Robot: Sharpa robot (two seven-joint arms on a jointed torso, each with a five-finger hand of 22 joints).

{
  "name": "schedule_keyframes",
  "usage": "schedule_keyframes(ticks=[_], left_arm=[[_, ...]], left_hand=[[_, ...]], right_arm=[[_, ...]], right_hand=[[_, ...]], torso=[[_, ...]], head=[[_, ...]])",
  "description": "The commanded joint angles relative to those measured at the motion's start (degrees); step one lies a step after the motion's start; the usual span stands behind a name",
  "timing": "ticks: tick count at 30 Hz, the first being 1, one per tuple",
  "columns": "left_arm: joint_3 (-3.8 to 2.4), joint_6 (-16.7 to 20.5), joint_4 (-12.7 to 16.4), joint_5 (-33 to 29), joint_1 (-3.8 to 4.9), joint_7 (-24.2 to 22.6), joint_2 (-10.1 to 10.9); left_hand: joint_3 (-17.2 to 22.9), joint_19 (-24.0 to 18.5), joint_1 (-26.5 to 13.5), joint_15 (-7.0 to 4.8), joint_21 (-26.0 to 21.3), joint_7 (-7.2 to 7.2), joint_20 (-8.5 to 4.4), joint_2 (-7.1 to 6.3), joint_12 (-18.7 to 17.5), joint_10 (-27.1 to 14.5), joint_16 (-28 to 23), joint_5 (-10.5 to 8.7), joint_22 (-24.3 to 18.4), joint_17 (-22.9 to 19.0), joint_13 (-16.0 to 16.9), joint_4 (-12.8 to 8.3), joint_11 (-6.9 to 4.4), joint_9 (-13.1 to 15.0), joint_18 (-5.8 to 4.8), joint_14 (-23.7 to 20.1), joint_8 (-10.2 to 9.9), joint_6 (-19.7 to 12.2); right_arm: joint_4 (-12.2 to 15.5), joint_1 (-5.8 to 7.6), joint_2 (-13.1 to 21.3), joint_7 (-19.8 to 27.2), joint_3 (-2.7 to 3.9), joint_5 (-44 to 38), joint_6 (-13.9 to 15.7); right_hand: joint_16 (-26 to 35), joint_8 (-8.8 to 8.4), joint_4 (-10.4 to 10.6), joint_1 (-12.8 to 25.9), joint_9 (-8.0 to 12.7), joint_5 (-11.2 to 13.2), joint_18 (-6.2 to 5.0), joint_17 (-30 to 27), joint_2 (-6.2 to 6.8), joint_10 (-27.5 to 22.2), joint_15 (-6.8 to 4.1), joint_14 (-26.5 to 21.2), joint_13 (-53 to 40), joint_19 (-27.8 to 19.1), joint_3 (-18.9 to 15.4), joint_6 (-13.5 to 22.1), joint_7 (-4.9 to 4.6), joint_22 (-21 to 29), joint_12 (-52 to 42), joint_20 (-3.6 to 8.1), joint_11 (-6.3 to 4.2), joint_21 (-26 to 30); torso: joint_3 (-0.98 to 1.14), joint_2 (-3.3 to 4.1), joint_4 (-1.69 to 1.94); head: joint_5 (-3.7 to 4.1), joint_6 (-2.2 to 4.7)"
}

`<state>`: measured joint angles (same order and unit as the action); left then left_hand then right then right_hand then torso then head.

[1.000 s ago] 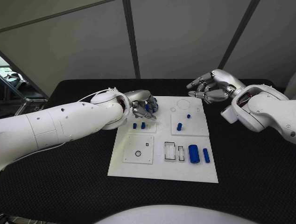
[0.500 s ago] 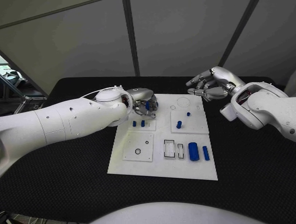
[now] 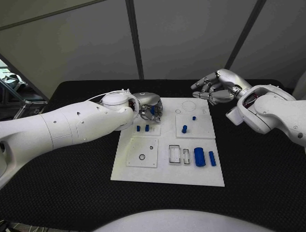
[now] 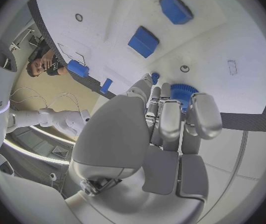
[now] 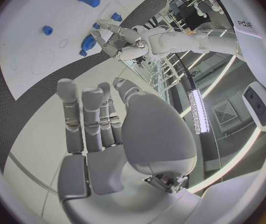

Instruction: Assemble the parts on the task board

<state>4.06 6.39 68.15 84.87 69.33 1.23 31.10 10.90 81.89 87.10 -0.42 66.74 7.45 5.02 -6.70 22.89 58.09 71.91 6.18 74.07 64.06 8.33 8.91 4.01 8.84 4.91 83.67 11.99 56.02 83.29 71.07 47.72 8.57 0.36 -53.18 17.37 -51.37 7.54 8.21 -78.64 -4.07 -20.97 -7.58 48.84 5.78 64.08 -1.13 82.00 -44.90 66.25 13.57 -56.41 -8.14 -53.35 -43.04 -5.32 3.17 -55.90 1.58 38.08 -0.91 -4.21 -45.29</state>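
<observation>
Head view first: the left robot hand [image 3: 149, 109] sits over the far left corner of the task board [image 3: 168, 175], fingers curled in around a small blue part [image 3: 154, 111] that peeks out between them. Just on the near side of that robot hand, two short blue pegs [image 3: 143, 128] stand side by side on the board. Toward the other arm from it, one more blue peg [image 3: 184, 129] stands on the board's right-hand plate, with a tiny blue stud [image 3: 193, 118] just beyond. Well nearer the robot's body, a fat blue cylinder [image 3: 200, 157] and a slimmer blue pin [image 3: 212, 158] lie side by side next to two rectangular slots. The board rests on the black surface [image 3: 62, 193]. The right robot hand [image 3: 214, 90] hovers past the board's far right corner, off the board, fingers bent and apart, nothing in them.

Left wrist view: the left robot hand [image 4: 160, 134] has its fingers curled in front of a ribbed blue gear-like part [image 4: 182, 94], close above the white board. Beyond the fingers, two blue blocks [image 4: 159, 25] stand up from the board.

Right wrist view: the right robot hand [image 5: 108, 129] holds nothing, its fingers [image 5: 83, 114] spread and lightly bent. Well beyond them lies the board with blue pieces, and the left robot hand [image 5: 111, 41] reaches in over its edge.
</observation>
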Motion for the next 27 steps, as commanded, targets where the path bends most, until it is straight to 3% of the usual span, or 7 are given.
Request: schedule_keyframes(ticks=[1, 20, 27], left_arm=[[0.02, -1.83, -0.14, 0.84, 0.01, 0.44, -0.28], [0.22, -2.79, -0.32, 0.85, -0.25, 0.17, -0.60], [0.22, -0.23, -0.32, 0.80, -0.34, -0.40, -0.46]], left_hand=[[0.83, 0.51, 0.13, -0.19, 0.65, -0.07, -0.05, -0.62, -0.47, 0.50, 0.54, 0.27, 0.31, 0.11, -0.26, -0.07, 0.00, -0.19, -0.13, 1.17, -0.39, 0.56], [8.21, 1.32, 0.29, -0.16, 4.53, 0.24, 0.01, -1.58, -2.68, 3.34, 1.61, 0.30, 3.66, -0.50, -2.25, -1.66, 0.06, -1.63, -0.82, 1.14, -1.49, 2.58], [12.77, 1.38, 1.19, -0.28, 5.36, 0.46, -0.11, -1.39, -3.63, 5.50, 1.94, 0.32, 4.51, -0.83, -2.73, -3.85, 0.01, -1.99, -0.94, 1.05, -1.65, 4.40]], right_arm=[[0.10, 0.12, -0.09, 0.60, 0.04, 0.28, 0.07], [0.16, 0.12, -0.16, 0.60, 0.04, 0.28, -0.04], [0.12, 0.12, -0.21, 0.63, 0.04, 0.28, -0.04]], right_hand=[[0.30, -0.24, -0.08, 0.00, 0.05, -0.07, -0.74, 0.12, -0.11, -0.16, -0.05, 0.56, 0.04, 0.40, 0.27, -0.20, -0.25, -0.03, 0.04, 0.14, -0.04, 0.15], [0.39, -0.24, -0.18, -0.16, 0.04, -0.51, -0.73, 0.15, -0.12, -0.17, -0.07, 0.60, 0.05, 0.47, 0.42, -0.22, -0.25, -0.03, 0.00, 0.16, -0.04, 0.20], [0.39, -0.24, -0.18, -0.16, 0.04, -0.51, -0.73, 0.15, -0.12, -0.17, -0.07, 0.60, 0.05, 0.47, 0.42, -0.22, -0.25, -0.03, 0.00, 0.16, -0.04, 0.20]], torso=[[-0.01, -0.01, 0.03], [-0.02, -0.02, 0.00], [-0.04, -0.08, 0.05]], head=[[0.24, -0.33], [0.27, -0.36], [0.31, -0.28]])
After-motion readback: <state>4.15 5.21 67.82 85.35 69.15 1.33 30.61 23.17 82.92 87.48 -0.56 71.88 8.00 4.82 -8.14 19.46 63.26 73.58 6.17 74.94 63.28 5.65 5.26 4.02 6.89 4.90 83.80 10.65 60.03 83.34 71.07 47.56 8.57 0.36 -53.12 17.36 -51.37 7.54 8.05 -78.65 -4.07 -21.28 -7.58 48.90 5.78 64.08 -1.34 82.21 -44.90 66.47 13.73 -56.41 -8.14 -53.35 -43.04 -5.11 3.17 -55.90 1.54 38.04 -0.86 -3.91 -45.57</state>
